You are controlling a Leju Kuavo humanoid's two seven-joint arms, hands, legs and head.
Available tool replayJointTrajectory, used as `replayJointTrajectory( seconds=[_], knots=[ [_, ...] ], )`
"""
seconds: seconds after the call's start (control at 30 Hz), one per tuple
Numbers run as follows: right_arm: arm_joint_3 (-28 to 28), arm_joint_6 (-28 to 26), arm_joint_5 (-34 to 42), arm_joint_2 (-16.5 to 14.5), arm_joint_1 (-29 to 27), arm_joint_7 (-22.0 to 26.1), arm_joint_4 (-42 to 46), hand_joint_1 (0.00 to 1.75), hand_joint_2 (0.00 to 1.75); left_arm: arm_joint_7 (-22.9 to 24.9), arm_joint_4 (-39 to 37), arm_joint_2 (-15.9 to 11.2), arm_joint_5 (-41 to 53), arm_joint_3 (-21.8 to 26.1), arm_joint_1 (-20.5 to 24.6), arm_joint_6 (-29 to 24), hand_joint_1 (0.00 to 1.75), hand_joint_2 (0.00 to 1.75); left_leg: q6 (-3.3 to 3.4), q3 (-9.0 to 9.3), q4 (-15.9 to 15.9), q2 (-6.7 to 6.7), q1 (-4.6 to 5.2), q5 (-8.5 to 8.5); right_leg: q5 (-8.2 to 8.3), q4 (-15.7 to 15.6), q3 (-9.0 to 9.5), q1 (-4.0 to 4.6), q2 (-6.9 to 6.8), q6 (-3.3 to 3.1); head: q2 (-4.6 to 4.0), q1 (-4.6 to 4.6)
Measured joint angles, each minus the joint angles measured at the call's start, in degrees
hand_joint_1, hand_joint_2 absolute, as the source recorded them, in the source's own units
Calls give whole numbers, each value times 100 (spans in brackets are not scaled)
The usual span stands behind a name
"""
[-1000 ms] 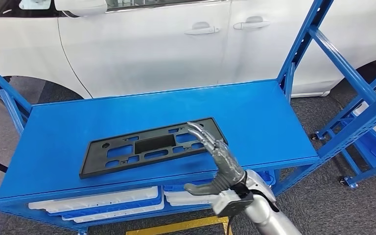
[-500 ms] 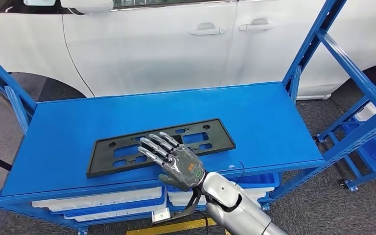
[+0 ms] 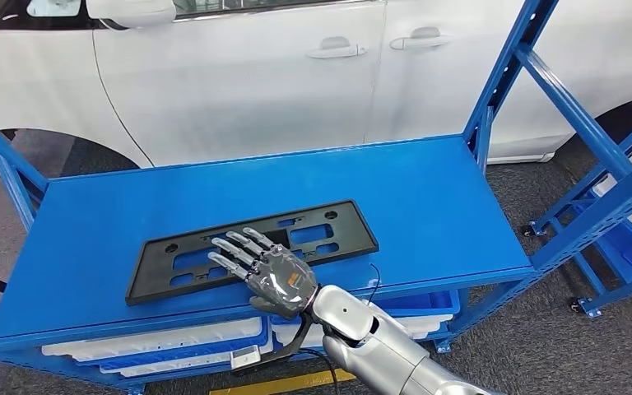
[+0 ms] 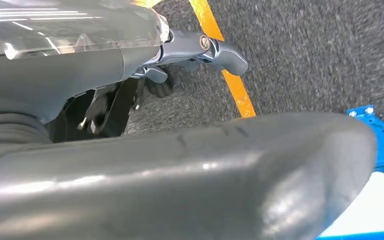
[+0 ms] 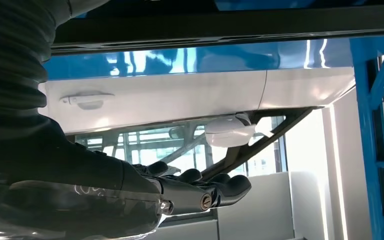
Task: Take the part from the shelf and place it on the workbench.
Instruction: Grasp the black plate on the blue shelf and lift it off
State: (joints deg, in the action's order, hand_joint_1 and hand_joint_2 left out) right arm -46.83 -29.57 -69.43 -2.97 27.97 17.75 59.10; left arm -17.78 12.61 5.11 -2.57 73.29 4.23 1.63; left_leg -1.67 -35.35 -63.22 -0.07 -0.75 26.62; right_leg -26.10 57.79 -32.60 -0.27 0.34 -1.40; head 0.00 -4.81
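Note:
A flat black plastic part (image 3: 350,234) with several cut-outs lies on the blue top shelf (image 3: 428,197), close to its front edge. My right hand (image 3: 267,271) hovers palm down over the middle of the part's near edge, its fingers (image 3: 234,247) spread flat above it and the thumb at the shelf's front lip. In the right wrist view the right hand (image 5: 195,192) stretches out flat alongside the dark part (image 5: 230,27), with nothing in it. My left hand (image 4: 200,45) hangs over the grey floor, fingers loosely extended and holding nothing.
A white car (image 3: 255,74) stands right behind the shelf. Blue uprights and braces (image 3: 502,74) rise at the shelf's right end, with another blue rack (image 3: 617,239) further right. White trays (image 3: 156,341) sit on the level below. A yellow line (image 4: 230,80) runs across the floor.
My right hand has turned from upright at the part's right end to palm down over its near edge, then slid a little to the left. The camera has shifted slightly.

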Motion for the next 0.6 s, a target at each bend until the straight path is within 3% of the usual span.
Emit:
replayJointTrajectory(
  seconds=[0.07,0.2,0.27,0.33,0.37,0.4,0.43,0.5,0.53,0.6],
  knots=[
    [-88,-22,-50,-63,90,-38,-173,0,175,-8,0,-2,3,0,7,5,0,0,61,221,488,-5,18,-145,-13,13,-3,23,7,51,0,0],
    [-199,-28,-79,-134,180,-66,-421,0,175,-17,0,0,-1,1,-2,12,0,0,196,236,562,-17,3,-158,-89,99,-39,20,2,175,0,0],
    [-232,-34,-107,-150,233,-108,-517,0,175,-24,0,-2,-1,2,-3,14,0,0,254,244,588,-7,-12,-175,-374,574,-258,5,-3,223,0,0],
    [-278,-53,-165,-156,283,-201,-673,0,175,-38,0,-7,3,2,-1,17,0,0,282,235,585,-4,-1,-174,-703,1342,-638,-7,-6,252,0,0],
    [-303,-72,-195,-156,299,-252,-765,0,175,-46,0,-9,3,2,-4,20,0,0,286,235,580,-6,3,-172,-753,1595,-769,-11,-6,259,0,0],
    [-325,-102,-223,-162,314,-303,-865,0,175,-54,0,-10,3,2,-8,22,0,0,287,237,574,-10,5,-168,-689,1637,-805,-12,-6,257,0,0],
    [-342,-138,-246,-174,335,-350,-958,0,175,-60,0,-11,2,2,-12,23,0,0,283,243,568,-14,7,-163,-524,1452,-730,-12,-6,245,0,0],
    [-362,-223,-293,-220,403,-435,-1136,0,175,-69,0,-10,1,2,-13,29,0,0,264,255,555,-19,15,-148,-126,666,-368,0,-6,187,0,0],
    [-368,-261,-321,-249,443,-475,-1211,0,175,-72,0,-9,1,2,-10,33,0,0,245,252,546,-20,25,-140,-3,331,-218,13,-5,157,0,0],
    [-375,-324,-391,-298,501,-571,-1362,0,175,-79,0,-8,1,2,-7,38,0,0,192,237,540,-18,33,-134,43,49,-106,42,-2,113,0,0]
  ],
)
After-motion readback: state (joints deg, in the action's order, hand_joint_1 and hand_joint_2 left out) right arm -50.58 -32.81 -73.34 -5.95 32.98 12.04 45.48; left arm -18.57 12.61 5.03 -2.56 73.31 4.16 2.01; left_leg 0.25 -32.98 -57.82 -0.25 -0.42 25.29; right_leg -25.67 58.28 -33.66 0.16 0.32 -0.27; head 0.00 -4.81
